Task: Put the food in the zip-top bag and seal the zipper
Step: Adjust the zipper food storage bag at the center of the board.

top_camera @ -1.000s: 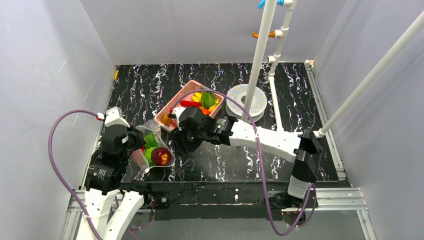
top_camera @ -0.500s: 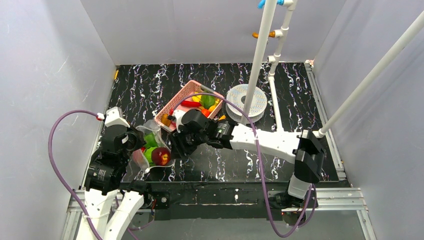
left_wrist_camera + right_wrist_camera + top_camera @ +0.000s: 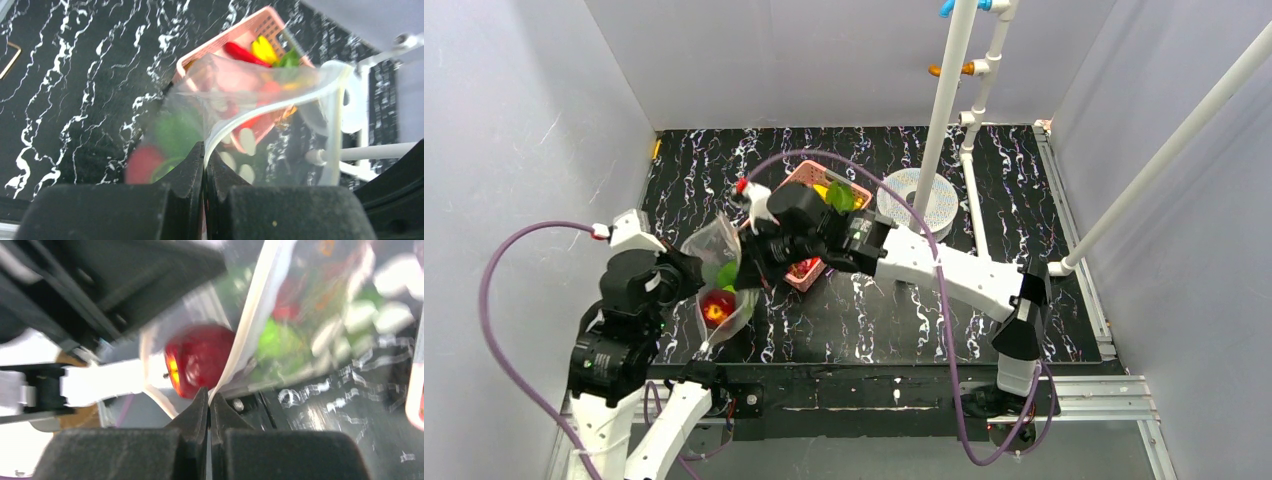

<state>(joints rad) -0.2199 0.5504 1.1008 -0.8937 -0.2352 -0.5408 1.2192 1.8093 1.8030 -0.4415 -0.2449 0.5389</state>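
Note:
The zip-top bag (image 3: 717, 262) hangs between my two grippers, mouth up, with a red apple (image 3: 717, 307) and a green piece (image 3: 728, 275) inside. My left gripper (image 3: 205, 154) is shut on the bag's mouth edge, where the pale zipper (image 3: 280, 102) arcs away. From the opposite side my right gripper (image 3: 209, 396) is shut on the other lip of the zipper (image 3: 250, 325), just beside the apple (image 3: 200, 360). More food lies in the pink basket (image 3: 250, 30): a red chili (image 3: 244, 52), a yellow piece (image 3: 263, 48) and a green leafy piece (image 3: 839, 197).
The pink basket (image 3: 807, 272) sits right behind the bag, partly under my right arm. A white round spool (image 3: 921, 203) and upright white pipes (image 3: 944, 110) stand at the back right. Grey walls close in on the left, back and right.
My right gripper moved left to the bag and closed on its edge. The bag now stands taller between both grippers, and my left arm has risen a little.

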